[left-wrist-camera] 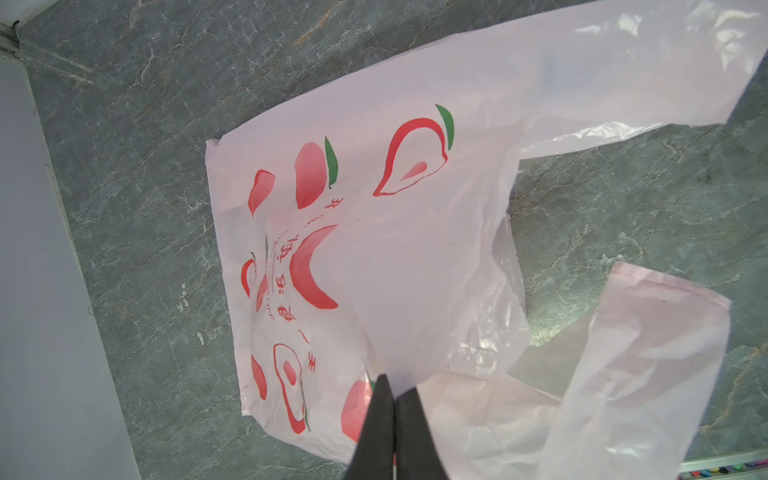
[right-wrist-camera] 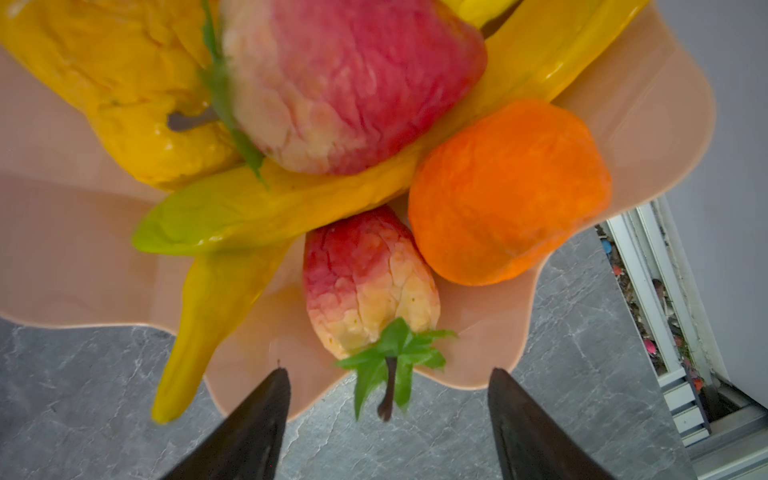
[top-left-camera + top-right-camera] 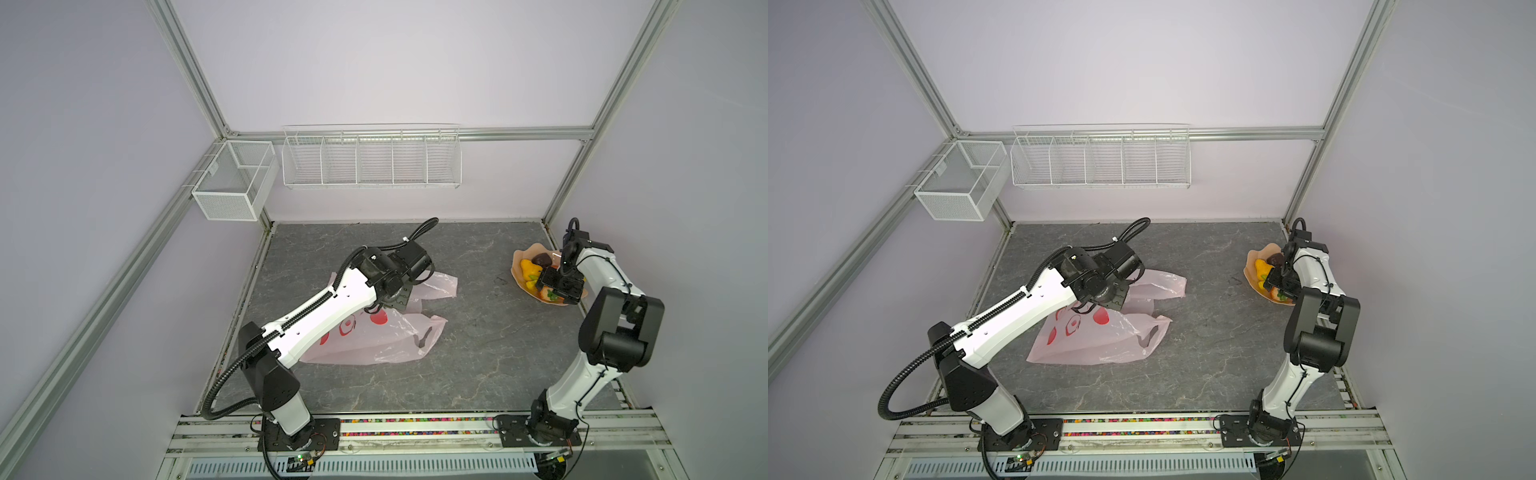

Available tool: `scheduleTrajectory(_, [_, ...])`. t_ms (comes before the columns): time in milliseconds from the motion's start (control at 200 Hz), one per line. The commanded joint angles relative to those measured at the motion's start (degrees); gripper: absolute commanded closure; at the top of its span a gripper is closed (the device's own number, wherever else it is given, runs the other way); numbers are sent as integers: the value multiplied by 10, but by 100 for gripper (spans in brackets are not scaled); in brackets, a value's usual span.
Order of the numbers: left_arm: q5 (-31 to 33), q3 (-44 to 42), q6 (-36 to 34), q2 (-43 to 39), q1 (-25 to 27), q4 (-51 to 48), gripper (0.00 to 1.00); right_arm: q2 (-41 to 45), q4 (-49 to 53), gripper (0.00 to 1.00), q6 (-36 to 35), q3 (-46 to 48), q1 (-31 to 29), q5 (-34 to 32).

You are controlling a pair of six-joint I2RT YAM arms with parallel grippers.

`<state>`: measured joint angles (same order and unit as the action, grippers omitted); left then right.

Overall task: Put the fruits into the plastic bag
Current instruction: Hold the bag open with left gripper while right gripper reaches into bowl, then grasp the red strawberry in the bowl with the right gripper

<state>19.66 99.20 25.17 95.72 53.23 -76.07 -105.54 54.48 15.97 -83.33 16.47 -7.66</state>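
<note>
The pale-pink plastic bag [image 3: 374, 340] [image 3: 1100, 345] lies flat on the grey table left of centre, handles toward the middle. In the left wrist view my left gripper [image 1: 394, 386] is shut, pinching a tented fold of the bag's film [image 1: 399, 257]. The fruits sit heaped on a peach wavy-edged plate [image 3: 518, 272] [image 2: 648, 124] at the back right: a banana [image 2: 291, 199], an orange [image 2: 511, 191], a small strawberry [image 2: 370, 282], a larger red fruit [image 2: 345, 83], a yellow piece [image 2: 124, 83] and a dark round one [image 3: 542, 260]. My right gripper [image 2: 388, 374] hangs open over the plate's rim, with the strawberry's green stem between its fingers, untouched.
A white wire rack [image 3: 372, 160] hangs on the back wall and a mesh basket [image 3: 232, 183] on the left wall. Aluminium frame posts [image 3: 565, 178] border the table on the right, close behind the plate. The arms' mounting rail [image 3: 415, 428] runs along the front edge.
</note>
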Motion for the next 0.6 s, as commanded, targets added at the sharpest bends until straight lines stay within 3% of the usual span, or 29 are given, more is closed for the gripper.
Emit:
scheduleTrajectory(0, [-2,15,3,10,-4,-5,100,-19,-17,25,-13,-12,3,-1])
scheduleTrajectory(340, [-3,34,-2,23,-6,-16,100,-46,-27,34,-31,-17,4,-4])
scheduleTrajectory(595, [-4,46,-6,26,-6,-22,100,-39,-36,52,-37,-13,4,-2])
